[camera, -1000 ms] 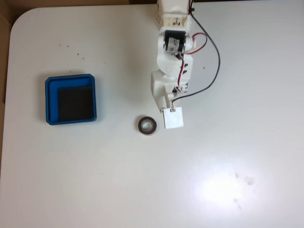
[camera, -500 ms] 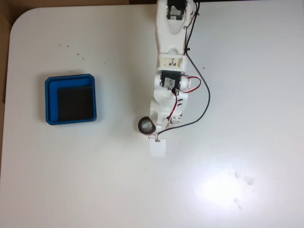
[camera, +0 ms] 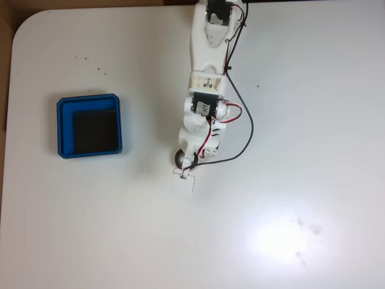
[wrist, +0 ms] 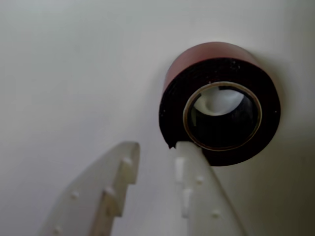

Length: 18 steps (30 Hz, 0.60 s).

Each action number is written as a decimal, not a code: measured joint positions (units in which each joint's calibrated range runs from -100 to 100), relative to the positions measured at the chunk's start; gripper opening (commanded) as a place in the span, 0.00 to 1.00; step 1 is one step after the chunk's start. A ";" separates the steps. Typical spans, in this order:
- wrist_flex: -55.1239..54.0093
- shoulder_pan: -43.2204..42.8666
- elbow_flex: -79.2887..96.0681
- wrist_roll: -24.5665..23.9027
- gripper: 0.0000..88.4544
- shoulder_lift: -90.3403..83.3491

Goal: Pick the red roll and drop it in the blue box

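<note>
End effector low over the white bench, jaws slightly apart and gripping nothing, one fingertip touching the near rim of the red roll. Roll flat on the bench, largely under the arm in the fixed view. Blue box well apart, to the left there.

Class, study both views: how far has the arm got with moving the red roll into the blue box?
Done: the gripper has reached the red roll, which lies flat on the table.
In hand: its fingers sit beside the roll's rim, open, nothing between them.
Left: grasp, lift, carry to the blue box, which holds nothing, and drop.
</note>
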 measured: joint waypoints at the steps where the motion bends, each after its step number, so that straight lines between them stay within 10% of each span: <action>1: 0.25 0.00 0.00 0.00 0.14 0.00; 18: 0.41 1.58 -2.06 0.00 0.21 5.00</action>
